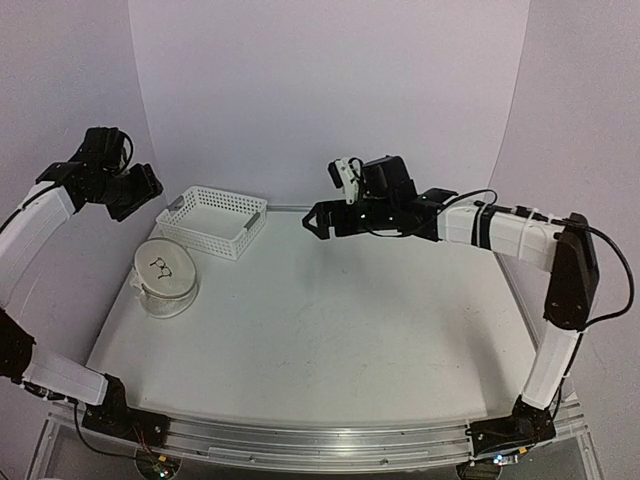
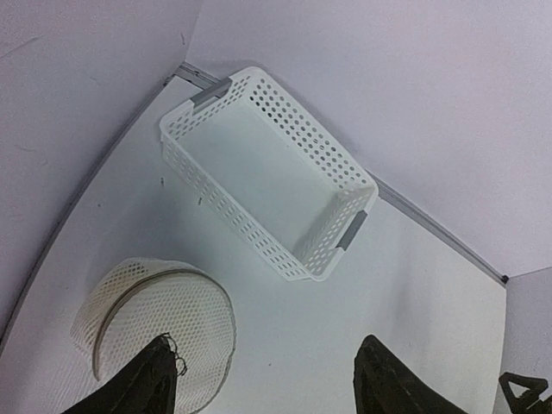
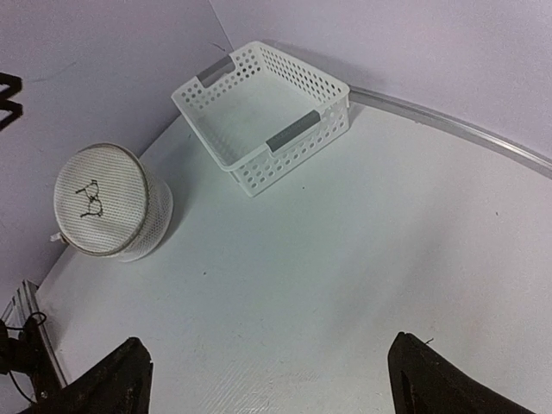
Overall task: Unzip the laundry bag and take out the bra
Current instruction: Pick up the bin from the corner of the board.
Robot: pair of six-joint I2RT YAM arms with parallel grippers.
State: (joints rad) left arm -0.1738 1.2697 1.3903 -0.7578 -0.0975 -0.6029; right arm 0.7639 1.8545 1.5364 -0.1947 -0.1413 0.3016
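The laundry bag (image 1: 165,272) is a round white mesh drum with a small black bra drawing on its face. It stands at the table's left and looks closed. It also shows in the left wrist view (image 2: 159,323) and the right wrist view (image 3: 108,203). The bra is not visible in any view. My left gripper (image 1: 143,188) hangs open and empty high above and behind the bag; its jaws stand wide apart in its wrist view (image 2: 263,379). My right gripper (image 1: 313,220) is open and empty above the table's far middle, well right of the bag (image 3: 272,379).
A rectangular white perforated basket (image 1: 212,221) with grey handles stands empty just behind the bag, near the back wall; it also shows in the left wrist view (image 2: 267,172) and the right wrist view (image 3: 263,112). Flat white walls stand at the table's left, back and right.
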